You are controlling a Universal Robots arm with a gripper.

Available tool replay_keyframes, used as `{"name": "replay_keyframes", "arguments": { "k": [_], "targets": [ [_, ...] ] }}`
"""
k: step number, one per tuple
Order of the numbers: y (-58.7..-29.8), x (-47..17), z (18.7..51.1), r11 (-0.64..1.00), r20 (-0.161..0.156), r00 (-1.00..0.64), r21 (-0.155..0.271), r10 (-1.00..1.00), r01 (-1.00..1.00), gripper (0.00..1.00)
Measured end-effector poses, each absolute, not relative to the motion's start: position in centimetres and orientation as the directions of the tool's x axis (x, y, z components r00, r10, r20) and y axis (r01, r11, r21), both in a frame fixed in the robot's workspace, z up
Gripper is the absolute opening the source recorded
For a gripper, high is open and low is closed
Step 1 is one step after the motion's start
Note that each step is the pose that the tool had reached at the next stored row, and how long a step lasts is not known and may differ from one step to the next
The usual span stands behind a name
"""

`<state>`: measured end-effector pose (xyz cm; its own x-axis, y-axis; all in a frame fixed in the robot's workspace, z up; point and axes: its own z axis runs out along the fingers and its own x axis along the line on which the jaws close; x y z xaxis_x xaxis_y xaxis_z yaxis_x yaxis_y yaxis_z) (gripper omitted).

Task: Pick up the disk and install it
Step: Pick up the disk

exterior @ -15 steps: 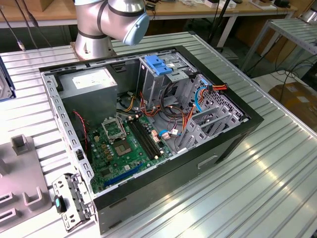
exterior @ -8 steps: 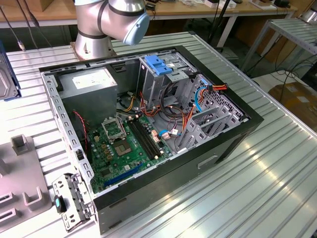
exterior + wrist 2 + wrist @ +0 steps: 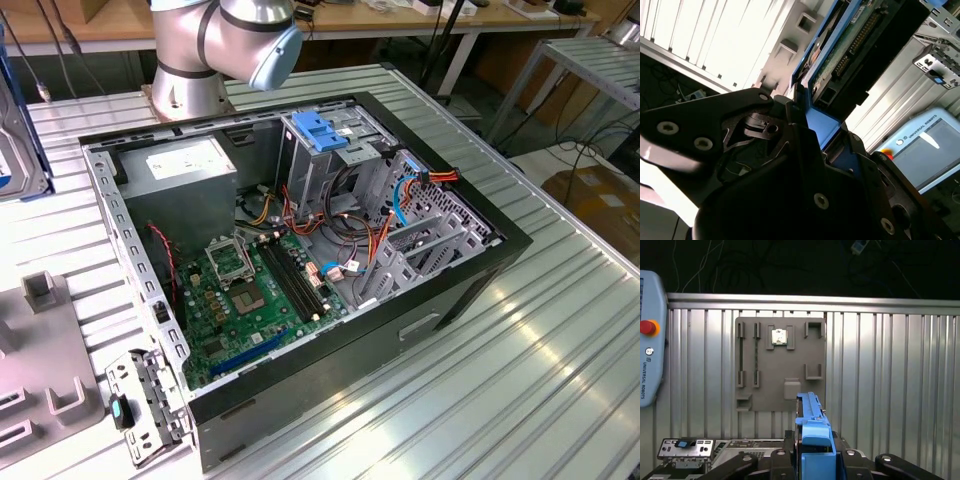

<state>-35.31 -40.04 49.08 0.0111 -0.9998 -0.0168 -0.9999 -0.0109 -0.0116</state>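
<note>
At the exterior view's left edge the disk [image 3: 25, 140], a flat dark-grey drive in bright blue plastic rails, is clenched in my pincer [image 3: 815, 460]. Rightward, the open black computer case [image 3: 470, 290] lacks it: pickup done, installing left.

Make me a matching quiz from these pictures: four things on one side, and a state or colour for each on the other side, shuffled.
Column one
1. disk
2. fixture plate
3. control pendant
4. computer case

Column two
A. open, with the motherboard showing
B. held in the pincer
C. carries a red button
D. grey, lying flat on the ribbed table

Pairs: 1-B, 2-D, 3-C, 4-A
</note>
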Motion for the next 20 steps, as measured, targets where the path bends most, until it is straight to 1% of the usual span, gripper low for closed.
{"name": "replay_keyframes", "arguments": {
  "k": [20],
  "targets": [
    [-40.1,-32.1,49.1,-0.011,-0.017,0.011,-0.012,-1.0,-1.0,0.37]
  ]
}}
